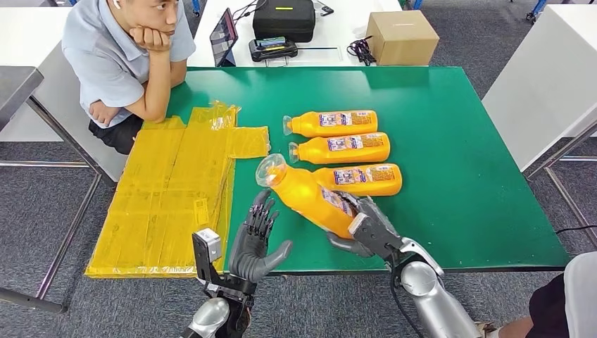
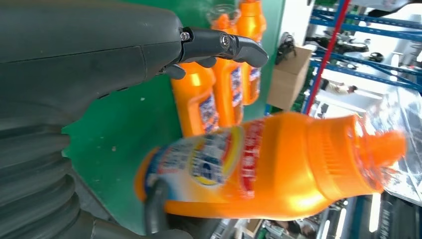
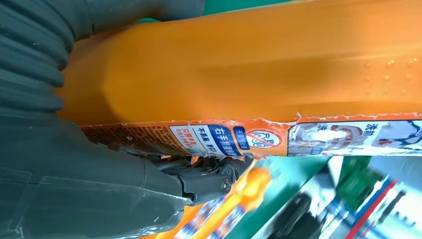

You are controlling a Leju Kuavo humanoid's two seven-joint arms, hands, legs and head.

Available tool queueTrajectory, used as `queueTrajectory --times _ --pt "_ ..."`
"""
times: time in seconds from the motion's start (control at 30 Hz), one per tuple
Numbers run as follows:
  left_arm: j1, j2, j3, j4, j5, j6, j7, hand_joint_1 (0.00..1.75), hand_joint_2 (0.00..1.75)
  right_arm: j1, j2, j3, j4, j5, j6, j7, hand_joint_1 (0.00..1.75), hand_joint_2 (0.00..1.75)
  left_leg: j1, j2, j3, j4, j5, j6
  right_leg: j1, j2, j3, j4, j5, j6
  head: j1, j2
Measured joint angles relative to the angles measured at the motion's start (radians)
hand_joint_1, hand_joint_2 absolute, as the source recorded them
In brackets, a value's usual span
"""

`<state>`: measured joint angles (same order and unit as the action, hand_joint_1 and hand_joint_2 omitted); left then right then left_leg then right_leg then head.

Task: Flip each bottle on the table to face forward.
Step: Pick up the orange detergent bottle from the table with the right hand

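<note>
Near the table's [image 1: 457,127] front edge, our right hand [image 1: 366,229] grasped the tilted bottle [image 1: 310,197], hiding its base; its clear cap aimed up toward the far-left corner. Our left hand [image 1: 257,239] hovered beside it, fingers spread and empty. Beyond, three bottles [image 1: 341,148] lay sideways, caps toward the left edge.

From high on the body we looked forward and down over the green table [image 1: 457,127], taking in its whole top. Our left wrist camera sat close behind the left hand [image 2: 89,59], turned on its side, facing across the table toward the held bottle [image 2: 259,164]. Our right wrist camera pressed almost against that same bottle [image 3: 249,64]; all three views shared it.
</note>
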<state>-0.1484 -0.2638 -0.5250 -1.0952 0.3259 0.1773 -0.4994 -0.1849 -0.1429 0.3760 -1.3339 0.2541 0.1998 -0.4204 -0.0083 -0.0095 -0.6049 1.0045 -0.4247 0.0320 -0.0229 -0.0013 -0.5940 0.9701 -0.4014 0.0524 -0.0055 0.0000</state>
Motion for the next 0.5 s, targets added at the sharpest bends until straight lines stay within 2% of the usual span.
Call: queueTrajectory --times 0.5 --pt "-0.064 -0.015 -0.029 0.044 -0.012 -0.015 -0.032 0.0 1.75 -0.077 0.008 0.129 0.118 -0.014 0.045 -0.022 1.75 1.75 0.0 0.0 0.0 0.0 0.0 0.0 0.0 0.0 0.0 0.0 0.0 0.0 0.0 0.0"
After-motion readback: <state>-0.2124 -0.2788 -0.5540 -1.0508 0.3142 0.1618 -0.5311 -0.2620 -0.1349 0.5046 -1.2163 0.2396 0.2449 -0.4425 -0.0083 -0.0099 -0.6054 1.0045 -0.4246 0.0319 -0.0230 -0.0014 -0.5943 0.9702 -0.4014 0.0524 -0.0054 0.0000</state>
